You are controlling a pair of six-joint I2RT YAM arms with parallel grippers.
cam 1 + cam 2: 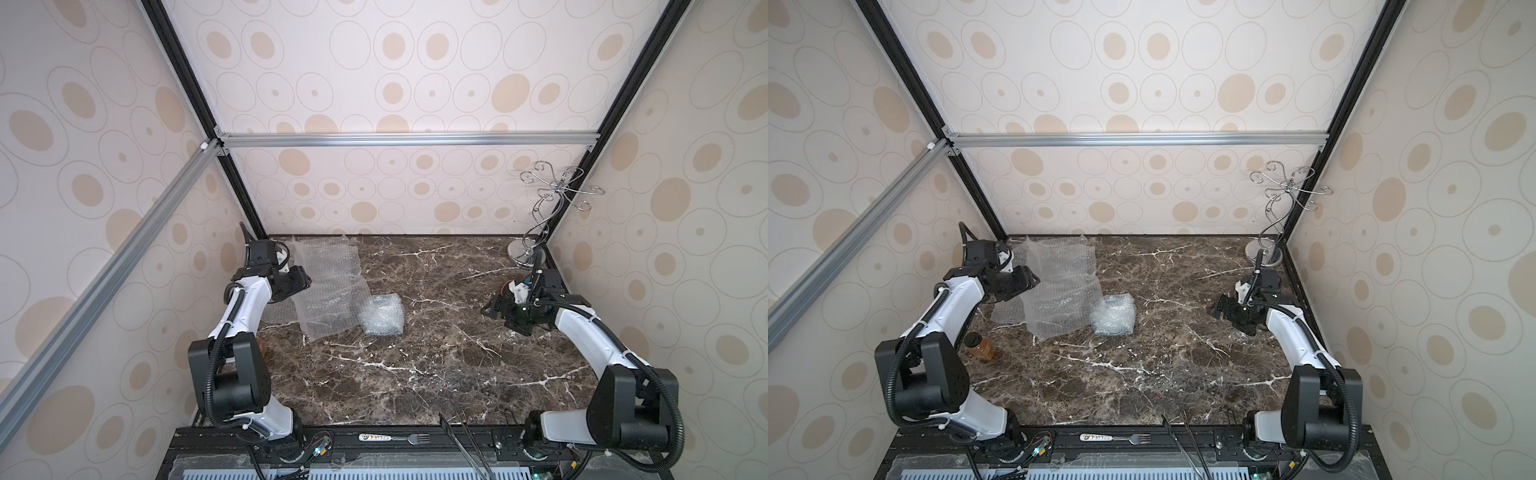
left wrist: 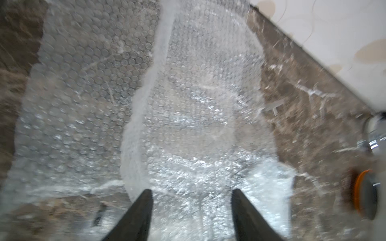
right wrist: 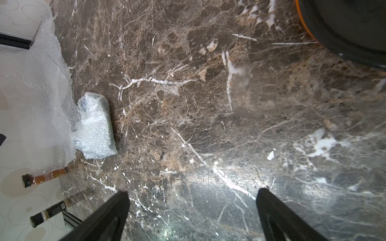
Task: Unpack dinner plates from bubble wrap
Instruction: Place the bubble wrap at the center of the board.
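Observation:
Flat sheets of bubble wrap (image 1: 328, 286) (image 1: 1059, 291) lie overlapping at the table's back left. My left gripper (image 2: 191, 194) hovers over them, open, with nothing between its fingers. Beside the sheets sits a small bubble wrap bundle (image 1: 381, 313) (image 3: 96, 127). Two stacked dinner plates, dark grey (image 3: 344, 25) on orange (image 2: 356, 194), lie at the right, mostly hidden under my right arm in both top views. My right gripper (image 3: 192, 192) is open above bare marble, next to the plates.
A chrome wire stand (image 1: 540, 232) occupies the back right corner. Two small bottles (image 3: 45, 177) (image 3: 52, 210) lie by the left wall near my left arm's base. A fork (image 1: 395, 437) and tongs (image 1: 465, 444) rest on the front rail.

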